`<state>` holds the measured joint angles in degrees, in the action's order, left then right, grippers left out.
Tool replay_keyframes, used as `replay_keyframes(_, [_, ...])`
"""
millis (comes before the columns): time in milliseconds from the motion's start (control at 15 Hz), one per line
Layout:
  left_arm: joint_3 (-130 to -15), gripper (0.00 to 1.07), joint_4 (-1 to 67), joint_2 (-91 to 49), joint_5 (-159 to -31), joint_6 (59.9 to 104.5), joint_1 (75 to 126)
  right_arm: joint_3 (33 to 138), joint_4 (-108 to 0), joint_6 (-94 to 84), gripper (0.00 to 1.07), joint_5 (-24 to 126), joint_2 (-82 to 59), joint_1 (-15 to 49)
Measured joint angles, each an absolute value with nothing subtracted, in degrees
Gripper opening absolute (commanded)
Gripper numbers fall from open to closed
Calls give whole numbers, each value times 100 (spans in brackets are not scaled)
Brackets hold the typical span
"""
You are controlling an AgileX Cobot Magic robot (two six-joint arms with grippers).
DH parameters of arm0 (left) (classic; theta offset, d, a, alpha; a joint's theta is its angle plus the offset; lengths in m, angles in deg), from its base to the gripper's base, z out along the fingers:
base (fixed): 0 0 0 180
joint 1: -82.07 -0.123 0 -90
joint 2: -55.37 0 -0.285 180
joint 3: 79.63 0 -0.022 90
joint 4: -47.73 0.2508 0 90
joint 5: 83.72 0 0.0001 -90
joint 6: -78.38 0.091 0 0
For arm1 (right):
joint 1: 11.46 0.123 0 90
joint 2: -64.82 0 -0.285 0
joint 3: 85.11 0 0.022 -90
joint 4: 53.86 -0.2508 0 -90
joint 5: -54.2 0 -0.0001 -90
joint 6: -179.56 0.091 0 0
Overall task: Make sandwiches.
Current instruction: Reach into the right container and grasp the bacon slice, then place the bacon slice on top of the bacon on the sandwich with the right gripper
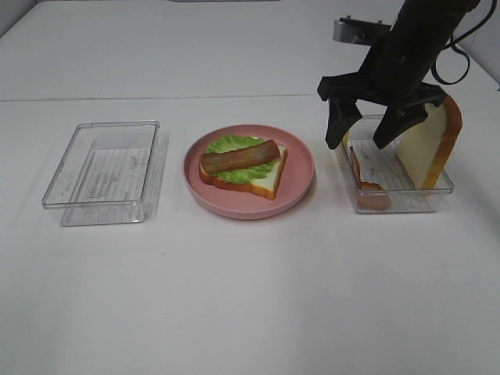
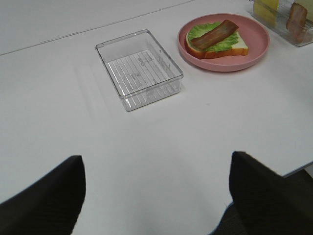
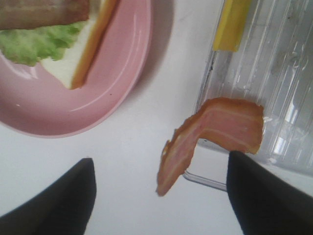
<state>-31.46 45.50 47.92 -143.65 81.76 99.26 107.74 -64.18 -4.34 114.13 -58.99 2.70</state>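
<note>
The sandwich [image 1: 242,160] lies on a round pink plate [image 1: 301,176]: one bread slice, green lettuce, and a brown bacon strip on top. In the left wrist view the sandwich [image 2: 215,39] is far off. My right gripper [image 1: 361,134] hangs open over the left end of a clear container [image 1: 406,199]. A pinkish ham slice [image 3: 215,132] drapes over that container's rim, just below and between the open fingers [image 3: 58,205]. A yellow cheese piece [image 3: 232,24] stands in the box. My left gripper [image 2: 156,196] is open over bare table, holding nothing, outside the exterior view.
A large bread slice [image 1: 433,141] leans upright in the right container, behind the right gripper. An empty clear container [image 1: 105,172] sits left of the plate, also seen from the left wrist [image 2: 139,68]. The table's front edge shows near the left gripper.
</note>
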Motion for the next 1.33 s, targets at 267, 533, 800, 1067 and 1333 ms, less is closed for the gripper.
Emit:
replay_keyframes(267, [-3146, 77, 4550, 4792, -14365, 8182, 9926, 10774, -6143, -371, 64, 11310, -6311, 270])
replay_keyframes(533, [-3146, 77, 4550, 4792, -14365, 8182, 9926, 10786, -6137, -285, 33, 10984, -6363, 270])
replay_keyframes(800, [-3146, 77, 4550, 4792, -14365, 8182, 9926, 10826, -6125, -285, 0, 11087, -6363, 270])
replay_keyframes(1067, [-3146, 77, 4550, 4792, -14365, 8182, 9926, 11198, -6125, -285, 0, 11528, -6346, 270])
replay_keyframes(1333, [-3146, 77, 4550, 4792, -14365, 8188, 9926, 11467, -6228, -285, 0, 11895, -6042, 270])
